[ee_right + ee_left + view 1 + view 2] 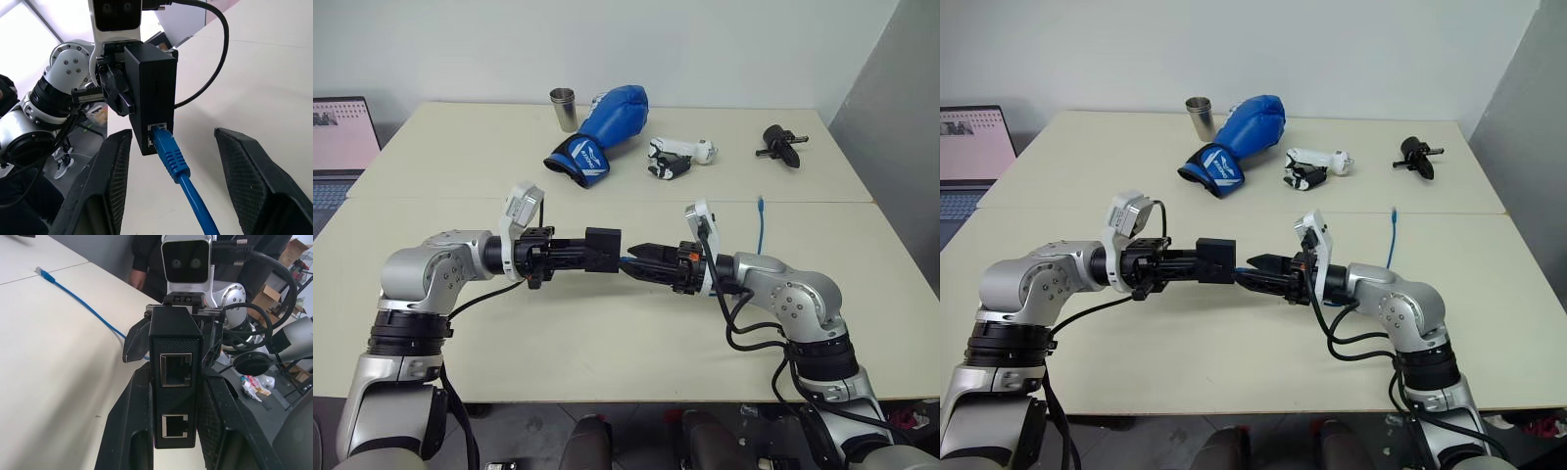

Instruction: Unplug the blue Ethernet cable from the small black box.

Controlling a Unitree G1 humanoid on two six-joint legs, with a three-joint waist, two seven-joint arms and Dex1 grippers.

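Here we keep the left gripper (570, 254) clamped on the small black box (151, 95) while the right gripper (168, 188), jaws apart beside the box's port, should close squarely on the blue Ethernet cable (172, 157) plug and pull straight out.

white logo on boxing glove (592, 155) cuff, too small to read; no other text legible

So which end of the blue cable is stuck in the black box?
The blue cable end sitting inside the open right gripper; it is plugged into the black box. The other end lies loose on the table.
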